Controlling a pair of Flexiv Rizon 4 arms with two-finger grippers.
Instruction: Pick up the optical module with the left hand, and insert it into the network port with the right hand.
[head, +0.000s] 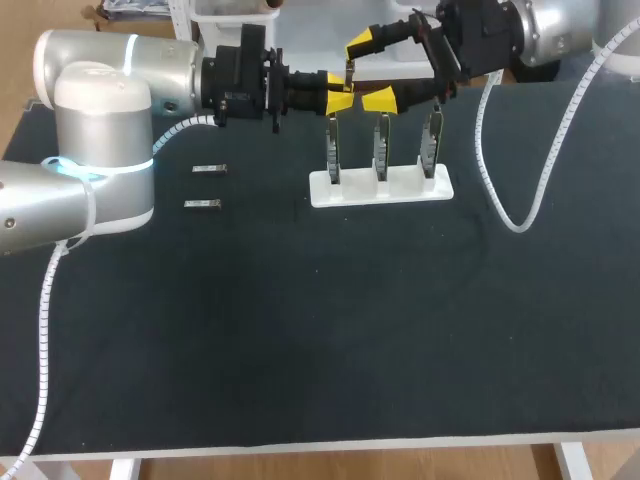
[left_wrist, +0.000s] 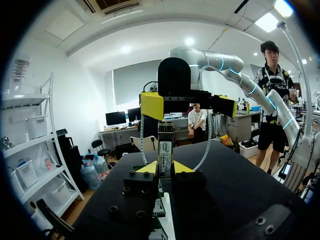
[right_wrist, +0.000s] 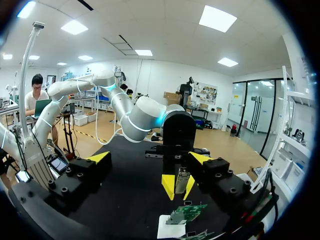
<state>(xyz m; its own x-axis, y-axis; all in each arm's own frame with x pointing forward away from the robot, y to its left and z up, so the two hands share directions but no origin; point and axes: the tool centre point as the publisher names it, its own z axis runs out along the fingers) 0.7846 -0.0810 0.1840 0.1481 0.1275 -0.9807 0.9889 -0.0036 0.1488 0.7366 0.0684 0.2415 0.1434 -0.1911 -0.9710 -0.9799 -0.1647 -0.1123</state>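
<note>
Pinching optical module (left_wrist: 165, 150), left fingers (head: 339, 103) face right fingers (head: 380, 100).

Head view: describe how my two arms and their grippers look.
The left arm and right arm are smooth silver-grey tubes with rounded joints; the left shows a glowing pale-blue ring. A white spiral-wrapped cable runs along each. The left gripper and right gripper are black blocks, each with two fingers tipped bright yellow.

- optical module (left_wrist: 165, 150): slim silver bar, upright, pinched in the left claw (left_wrist: 165, 168)
- three port boards (head: 381, 140): standing upright in a white holder (head: 380, 189) on the bench (head: 300, 330)
</note>
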